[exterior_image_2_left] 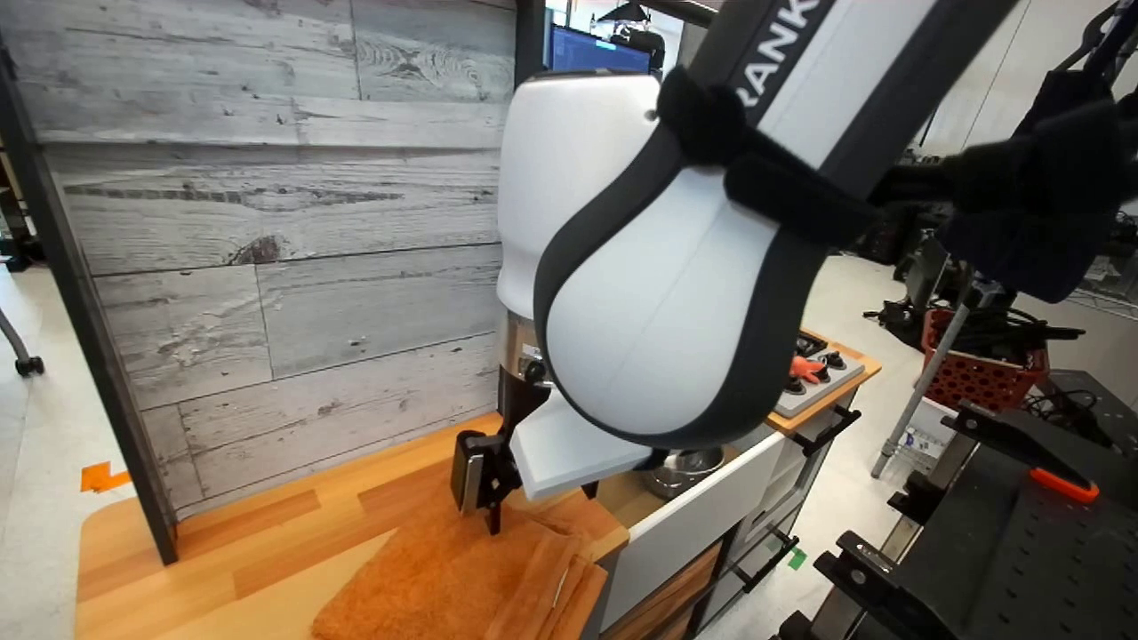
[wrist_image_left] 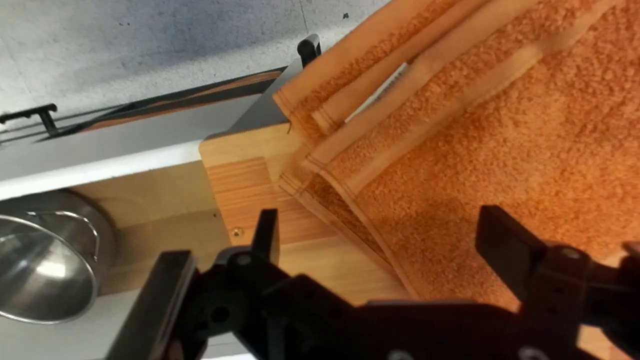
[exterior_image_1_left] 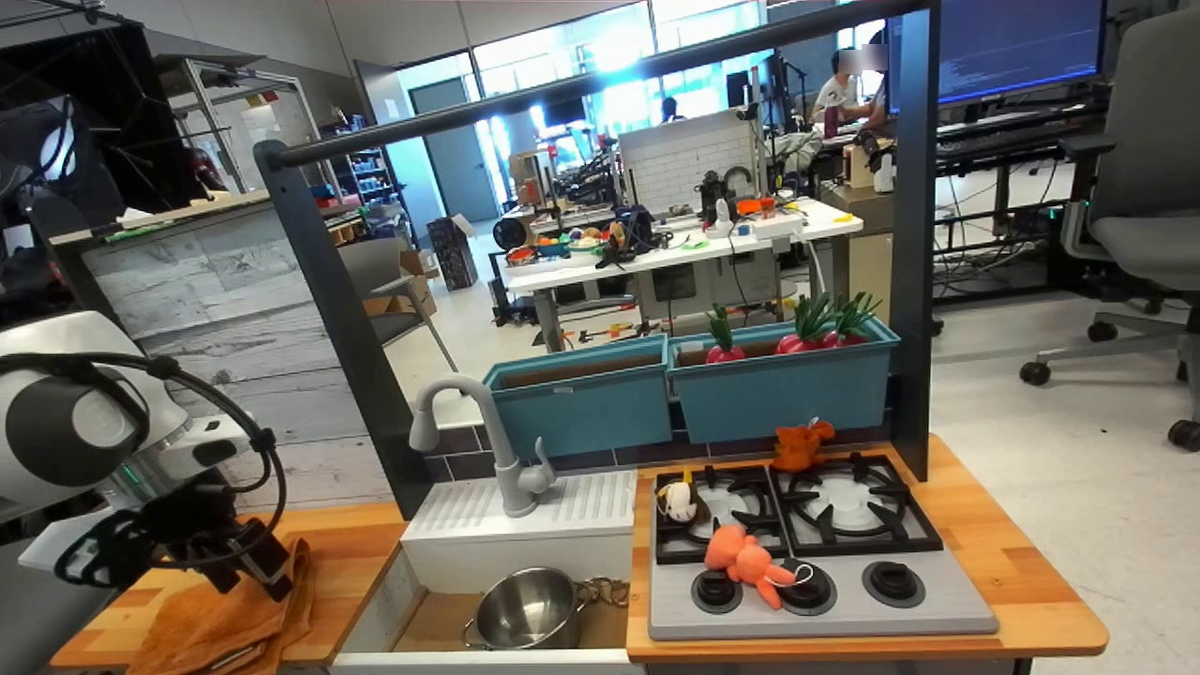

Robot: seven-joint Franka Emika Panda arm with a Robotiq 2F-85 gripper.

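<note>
The wooden surface (exterior_image_2_left: pixel 196 569) bears an orange terry towel (wrist_image_left: pixel 500 150), as yet ungripped; above it the hand (wrist_image_left: pixel 380 225) gapes empty.

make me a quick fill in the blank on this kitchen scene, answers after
The gripper is ____, not shut.
The towel near it is coloured ____.
In both exterior views, the pot appears to the ____ of the stove.
The stove has ____ knobs.
Missing words: open; orange; left; three.
</note>
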